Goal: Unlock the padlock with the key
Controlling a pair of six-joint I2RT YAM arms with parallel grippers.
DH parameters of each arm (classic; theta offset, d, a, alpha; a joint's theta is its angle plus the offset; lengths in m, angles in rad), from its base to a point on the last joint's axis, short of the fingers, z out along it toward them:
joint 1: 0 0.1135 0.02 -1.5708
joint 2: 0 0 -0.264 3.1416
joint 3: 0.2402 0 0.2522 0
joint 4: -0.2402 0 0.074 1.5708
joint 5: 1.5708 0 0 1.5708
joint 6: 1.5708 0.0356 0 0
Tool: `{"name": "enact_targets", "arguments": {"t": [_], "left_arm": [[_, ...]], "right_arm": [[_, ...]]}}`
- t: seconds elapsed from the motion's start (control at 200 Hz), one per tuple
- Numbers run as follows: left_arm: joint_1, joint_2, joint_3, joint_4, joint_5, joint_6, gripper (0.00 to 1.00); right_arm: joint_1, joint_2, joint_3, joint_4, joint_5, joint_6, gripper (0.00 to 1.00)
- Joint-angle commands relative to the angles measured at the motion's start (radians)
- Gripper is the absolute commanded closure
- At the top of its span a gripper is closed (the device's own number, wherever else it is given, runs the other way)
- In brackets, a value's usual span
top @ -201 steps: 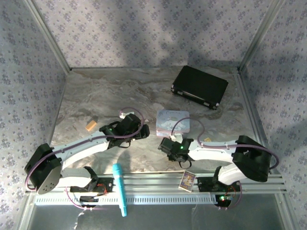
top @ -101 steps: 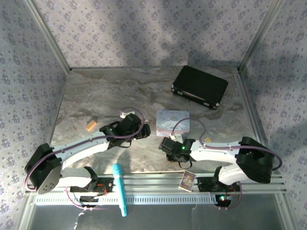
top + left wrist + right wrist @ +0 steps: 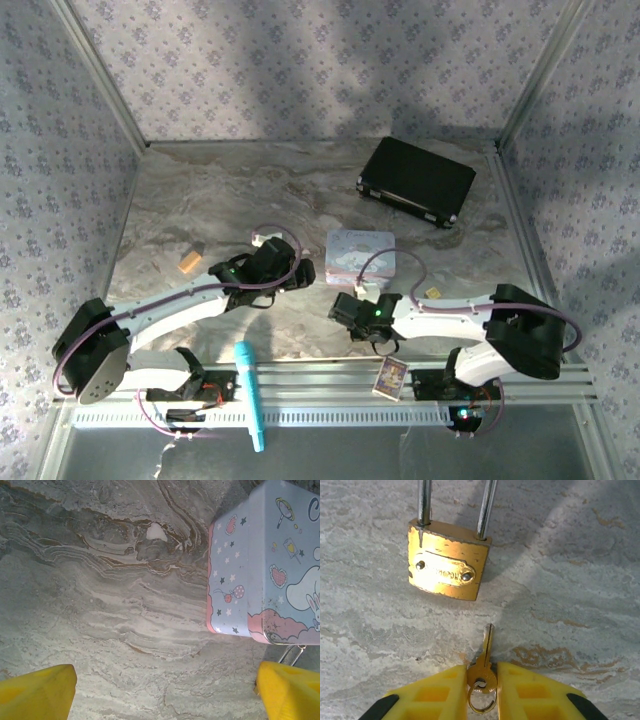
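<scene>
Marbled tabletop [image 3: 570, 555] is crossed by the key [image 3: 487, 640], pinched in the right gripper [image 3: 481, 677], blade aimed at twelve o'clock; the padlock [image 3: 447, 567] is found toward eleven.

Robot lab test cell, not a home or shop. Boxed in on 3 sides by walls [image 3: 300, 70] w/ small floral print, alu frame post [image 3: 543, 70] at corner. Marble-look tabletop [image 3: 250, 190], alu rail [image 3: 320, 372] along near edge w/ left arm [image 3: 170, 305] & right arm [image 3: 450, 318] bolted side by side, purple cable [image 3: 280, 232] looping off. Mixed handling props: black case [image 3: 417, 181], cartoon tin [image 3: 360, 250], teal pen [image 3: 250, 395], tan block [image 3: 189, 262], padlock [image 3: 449, 565], key [image 3: 486, 650].
</scene>
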Motion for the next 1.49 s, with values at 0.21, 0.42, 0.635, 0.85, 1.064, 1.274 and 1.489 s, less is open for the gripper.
{"name": "enact_targets", "arguments": {"t": [0.21,0.42,0.635,0.85,1.064,1.274,1.489], "left_arm": [[-0.005,0.024,0.009,0.023,-0.003,-0.017,0.07],[-0.006,0.048,0.024,0.039,0.021,-0.011,0.10],[-0.007,-0.006,-0.048,0.290,0.156,-0.004,0.28],[-0.006,-0.038,-0.089,0.493,0.286,0.008,0.29],[-0.009,-0.049,-0.173,0.798,0.395,-0.099,0.30],[-0.009,-0.111,-0.164,0.830,0.451,-0.118,0.41],[-0.052,-0.113,-0.164,0.866,0.498,-0.065,0.42]], "right_arm": [[-0.036,-0.148,-0.141,0.050,-0.115,-0.039,0.96],[-0.111,-0.273,-0.185,0.068,-0.176,-0.151,1.00],[-0.180,-0.400,-0.208,0.156,-0.319,-0.345,1.00],[-0.358,-0.515,-0.203,0.178,-0.608,-0.513,1.00],[-0.444,-0.616,-0.151,0.286,-0.868,-0.563,1.00],[-0.488,-0.588,-0.081,0.407,-1.008,-0.533,1.00],[-0.506,-0.494,-0.017,0.475,-1.085,-0.522,1.00]]}}
